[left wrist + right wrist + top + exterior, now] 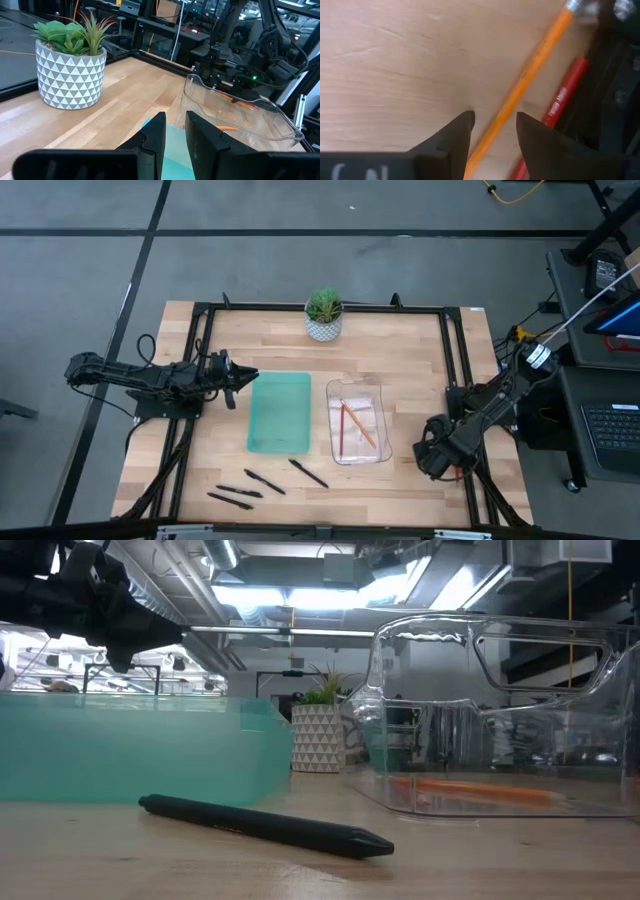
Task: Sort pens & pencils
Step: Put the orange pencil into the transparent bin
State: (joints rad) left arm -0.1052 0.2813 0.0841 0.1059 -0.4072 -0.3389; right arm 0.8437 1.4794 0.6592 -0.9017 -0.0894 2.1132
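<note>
My right gripper [437, 458] points down at the table's right side, open. In the right wrist view its fingers [495, 117] stand on either side of an orange pencil [530, 70] without touching it. The pencil lies flat on the wood, with a red pencil [565, 95] beside it. More pencils [352, 426] lie in the clear container [372, 398]. Four black pens [308, 472] [265, 481] [230, 499] lie on the wood near the front edge. My left gripper [245, 380] waits level at the teal tray's [280, 412] left side, slightly open, holding nothing.
A potted plant [323, 315] in a white patterned pot stands at the table's far middle. A black frame rail [462, 380] runs along the table's right side, close to my right gripper and the two pencils.
</note>
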